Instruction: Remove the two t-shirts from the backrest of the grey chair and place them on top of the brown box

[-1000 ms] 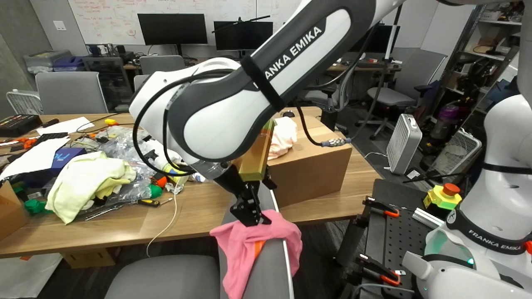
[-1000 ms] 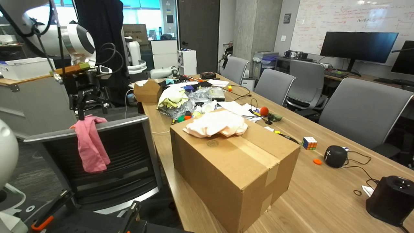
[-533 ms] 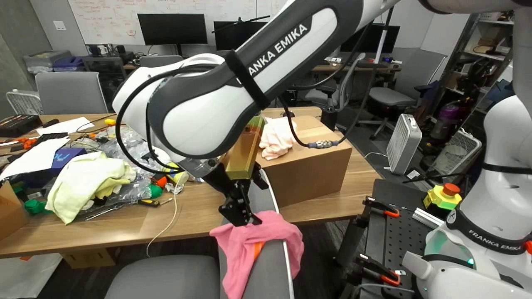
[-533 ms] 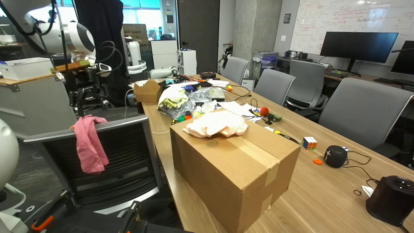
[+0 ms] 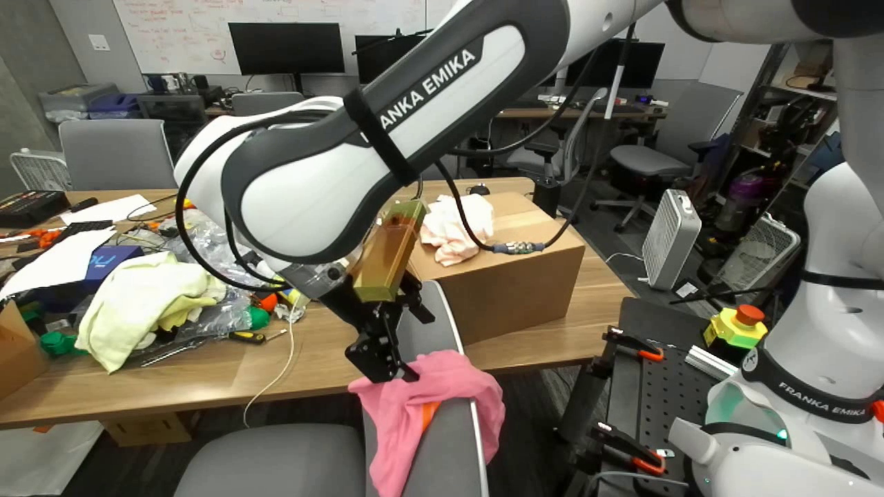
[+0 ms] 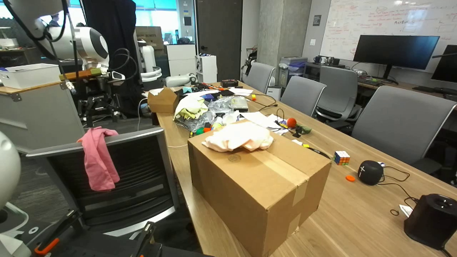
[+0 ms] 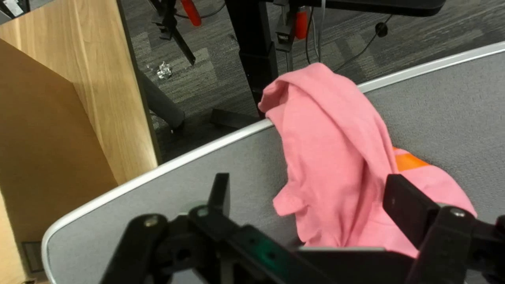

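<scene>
A pink t-shirt (image 5: 449,376) with an orange patch hangs over the top of the grey chair's backrest (image 5: 449,442). It also shows in an exterior view (image 6: 101,160) and in the wrist view (image 7: 327,138). A pale peach t-shirt (image 6: 239,137) lies crumpled on top of the brown box (image 6: 228,192). My gripper (image 5: 417,346) is open and empty above the backrest. In the wrist view the fingers (image 7: 309,189) are wide apart, one over bare grey backrest and one over the pink cloth. Whether that fingertip touches the cloth I cannot tell.
The brown box stands on the wooden table (image 5: 324,352) beside the chair. A yellow-green cloth (image 5: 152,297), plastic bags and small items clutter the table. A black mount plate with clamps (image 5: 628,442) is near the robot base. A loose cable hangs from the arm.
My gripper has moved left in an exterior view, across the pink t-shirt, with its fingers still apart. The pink t-shirt's hanging part has shifted very slightly. The peach t-shirt has not moved.
</scene>
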`<move>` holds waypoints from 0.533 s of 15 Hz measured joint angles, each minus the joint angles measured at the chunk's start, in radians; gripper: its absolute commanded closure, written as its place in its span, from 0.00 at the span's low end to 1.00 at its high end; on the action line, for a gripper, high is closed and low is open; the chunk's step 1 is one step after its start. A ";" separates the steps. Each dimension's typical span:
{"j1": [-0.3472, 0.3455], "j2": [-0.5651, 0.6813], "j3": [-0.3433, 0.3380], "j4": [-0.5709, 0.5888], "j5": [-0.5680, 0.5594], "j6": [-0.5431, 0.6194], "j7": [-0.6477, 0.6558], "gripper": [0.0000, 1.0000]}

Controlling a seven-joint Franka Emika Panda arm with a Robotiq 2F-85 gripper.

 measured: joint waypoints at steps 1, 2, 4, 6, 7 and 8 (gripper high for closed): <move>-0.001 0.010 0.000 0.007 0.011 -0.003 0.000 0.00; -0.002 0.020 0.000 0.013 0.023 -0.005 -0.001 0.00; -0.004 0.037 0.000 0.026 0.046 -0.012 -0.002 0.00; -0.006 0.052 -0.001 0.038 0.062 -0.016 -0.002 0.00; -0.006 0.059 -0.001 0.045 0.067 -0.017 -0.002 0.00; -0.006 0.066 -0.001 0.050 0.074 -0.021 -0.003 0.00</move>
